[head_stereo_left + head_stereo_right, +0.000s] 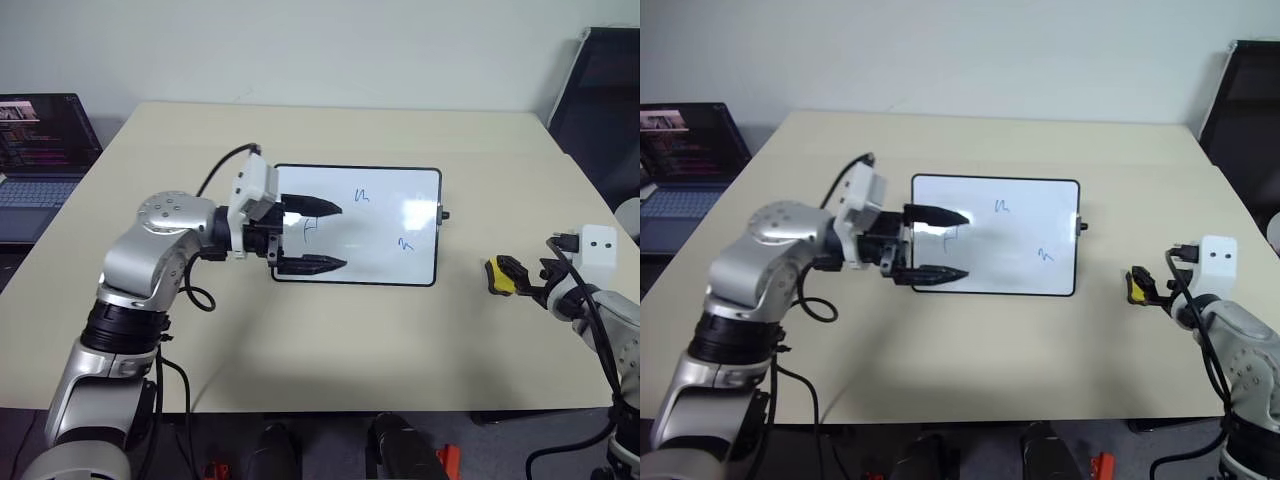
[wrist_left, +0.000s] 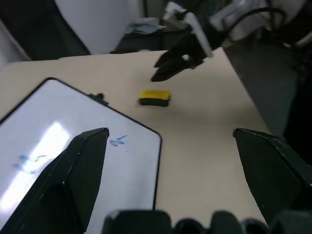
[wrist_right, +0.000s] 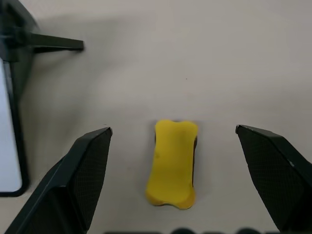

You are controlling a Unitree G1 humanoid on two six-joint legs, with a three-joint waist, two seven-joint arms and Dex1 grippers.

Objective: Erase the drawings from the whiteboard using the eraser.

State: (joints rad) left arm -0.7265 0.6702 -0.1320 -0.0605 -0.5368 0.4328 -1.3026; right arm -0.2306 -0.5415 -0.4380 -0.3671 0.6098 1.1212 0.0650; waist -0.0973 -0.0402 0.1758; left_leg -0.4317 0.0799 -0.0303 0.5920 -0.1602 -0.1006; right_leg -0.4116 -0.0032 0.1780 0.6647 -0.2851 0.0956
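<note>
On the beige table (image 1: 330,350), small yellow block eraser (image 3: 172,163) being framed untouched between the spread-apart right gripper (image 3: 173,161), released left gripper (image 1: 312,237) being held over the glossy black-framed whiteboard (image 1: 385,255), blue scribbled drawings (image 1: 362,196) unerased.

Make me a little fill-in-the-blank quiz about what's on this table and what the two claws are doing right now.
1. The eraser lies on the table, its top coloured ____.
2. The whiteboard carries ____ small blue drawings.
3. The right claw is ____, one finger on each side of the eraser.
4. The open left claw is held over the ____.

Missing words: yellow; three; open; whiteboard
</note>
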